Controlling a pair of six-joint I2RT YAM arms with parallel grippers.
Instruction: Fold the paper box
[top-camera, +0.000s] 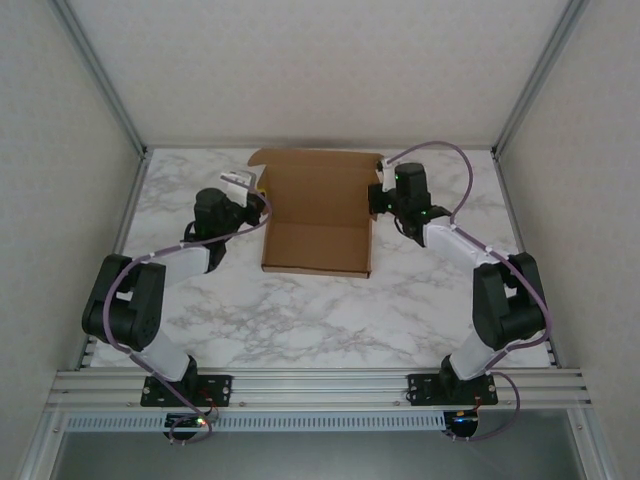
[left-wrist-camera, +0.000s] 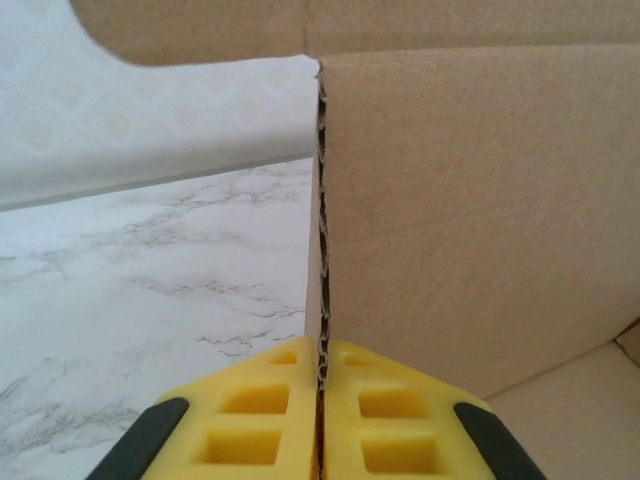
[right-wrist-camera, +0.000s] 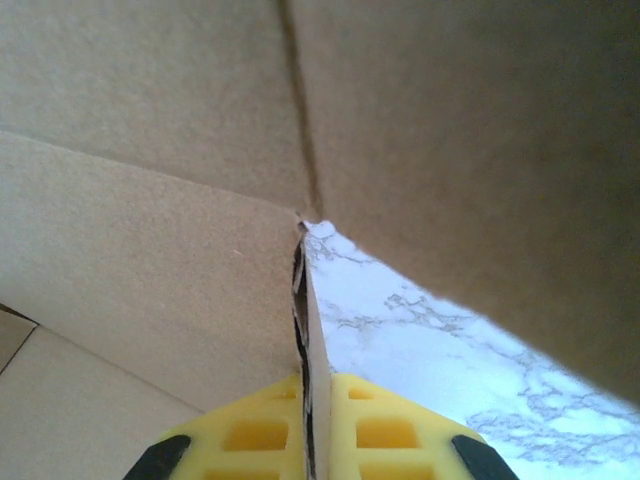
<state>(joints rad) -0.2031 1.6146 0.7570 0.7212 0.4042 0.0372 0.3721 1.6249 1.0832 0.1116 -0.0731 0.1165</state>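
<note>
Marbled white tabletop (top-camera: 300, 320), closed in by pale walls and aluminium framing, is what I see from the overhead camera.

On the left wrist feed, my left gripper (left-wrist-camera: 322, 352) has its yellow fingers (left-wrist-camera: 262, 405) pressed together on a thin upright cardboard wall. The wall's raw corrugated edge runs straight up from between them. The right wrist feed shows the same thing mirrored. The right gripper (right-wrist-camera: 316, 385) is clamped on the edge of the opposite side wall, and that edge rises from between its yellow pads (right-wrist-camera: 385, 430). Both sets of jaws are narrowed to the thickness of the card.

Both walls belong to the paper box (top-camera: 318, 215). It sits open at the centre of the table towards the far edge, between the two wrists. A crease crosses it from side to side, and a broad brown panel lies beyond that crease. From above, the left gripper (top-camera: 263, 193) meets the box's left side and the right gripper (top-camera: 377, 195) its right side, roughly level with each other. Bare marble shows beside each pinched wall in the wrist feeds.
</note>
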